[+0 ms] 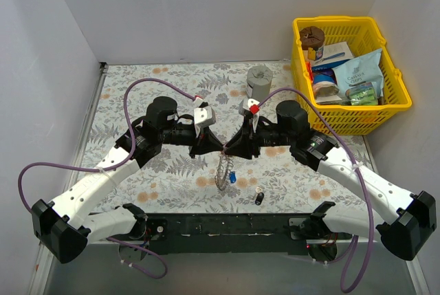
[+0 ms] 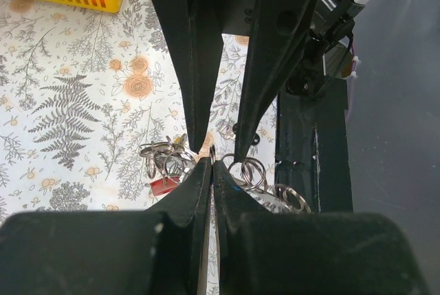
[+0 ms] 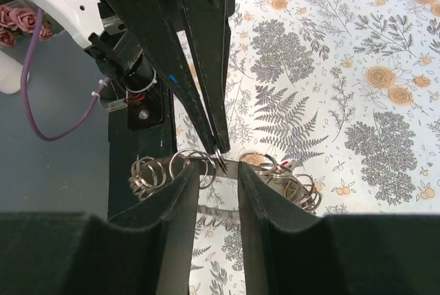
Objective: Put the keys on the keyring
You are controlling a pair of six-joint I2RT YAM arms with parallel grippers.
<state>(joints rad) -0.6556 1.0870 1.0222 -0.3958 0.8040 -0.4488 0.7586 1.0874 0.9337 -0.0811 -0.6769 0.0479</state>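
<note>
The keyring point(image 1: 221, 171) hangs above the table between the two arms, with several small split rings strung on its rim. My left gripper point(image 1: 218, 148) is shut on the ring's upper rim; in the left wrist view point(image 2: 212, 161) its tips pinch the thin silver edge point(image 2: 212, 150). My right gripper point(image 1: 228, 149) faces it, its fingers apart. In the right wrist view point(image 3: 218, 171) the rim point(image 3: 230, 168) runs across the gap between the fingers. A blue-headed key point(image 1: 232, 178) hangs by the ring. A red key head point(image 2: 163, 185) shows among the split rings.
A small black cylinder point(image 1: 259, 199) lies on the floral cloth near the front edge. A grey cup point(image 1: 259, 82) stands behind the grippers. A yellow basket point(image 1: 301, 78) of goods sits at the back right. The black base rail point(image 1: 227, 226) runs along the near edge.
</note>
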